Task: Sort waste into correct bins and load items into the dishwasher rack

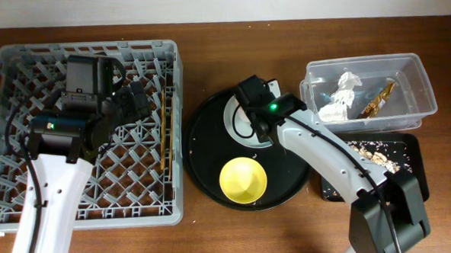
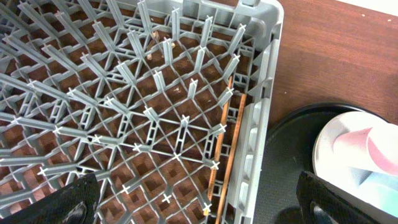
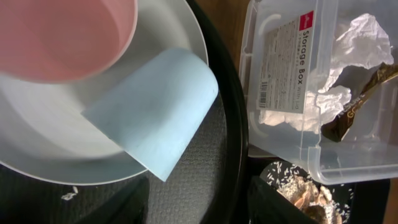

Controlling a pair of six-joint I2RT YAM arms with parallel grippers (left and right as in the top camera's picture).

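Note:
The grey dishwasher rack (image 1: 24, 186) fills the left; the wooden chopsticks (image 2: 227, 149) lie inside along its right wall. My left gripper (image 2: 199, 208) is open and empty above the rack's right side. The grey-white plate (image 3: 56, 155) sits on the round black tray (image 1: 208, 164) and holds the pink cup (image 3: 62, 31) and the light-blue cup (image 3: 155, 106), which lies on its side. My right gripper (image 3: 199, 205) is open and empty just above the plate's edge. The yellow bowl (image 1: 243, 179) stands on the same tray. The napkin (image 1: 341, 97) and wrapper (image 1: 379, 99) lie in the clear tub (image 1: 418, 78). Food scraps (image 1: 369, 156) lie in the shallow black tray (image 1: 411, 154).
The clear tub and the shallow black tray stand close together right of the round tray. The rack's right wall (image 2: 258, 124) nearly meets the round tray's rim. Bare wooden table (image 1: 228, 233) shows along the front.

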